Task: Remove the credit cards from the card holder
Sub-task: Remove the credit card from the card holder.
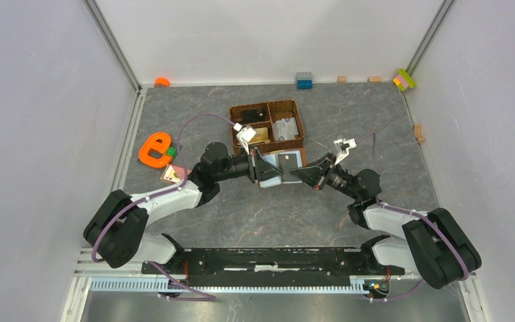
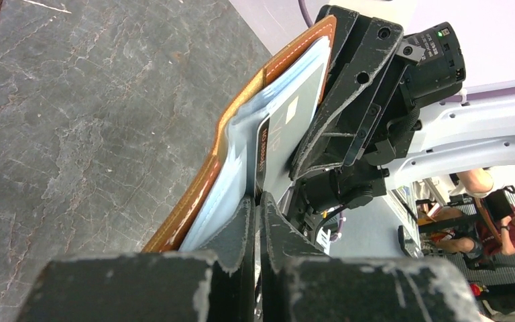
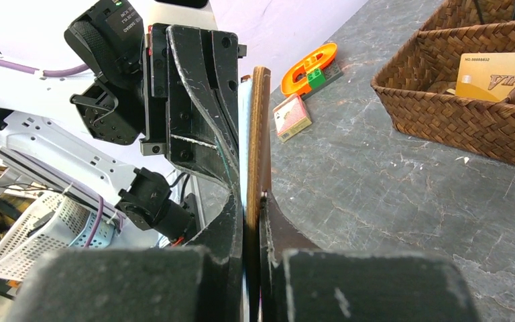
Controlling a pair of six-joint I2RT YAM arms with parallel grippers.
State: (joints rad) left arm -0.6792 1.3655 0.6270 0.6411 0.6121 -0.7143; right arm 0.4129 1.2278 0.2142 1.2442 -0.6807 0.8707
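The card holder (image 1: 273, 180), brown outside and pale blue inside, hangs open above the table between both grippers. My right gripper (image 1: 306, 174) is shut on its brown leather flap (image 3: 260, 121), jaws (image 3: 253, 198) pressed on the edge. My left gripper (image 1: 263, 172) is shut (image 2: 258, 201) on a grey-white credit card (image 2: 288, 134) that sticks partly out of a blue pocket (image 2: 241, 161). The holder's brown cover shows in the left wrist view (image 2: 201, 188). A gold-tan card (image 1: 260, 135) and a grey card (image 1: 285, 127) lie in the woven basket.
The brown woven basket (image 1: 302, 127) stands just behind the grippers; its wall shows in the right wrist view (image 3: 442, 114). An orange toy (image 1: 154, 149) and a small card box (image 1: 172, 174) lie left. Blocks (image 1: 304, 80) line the back wall.
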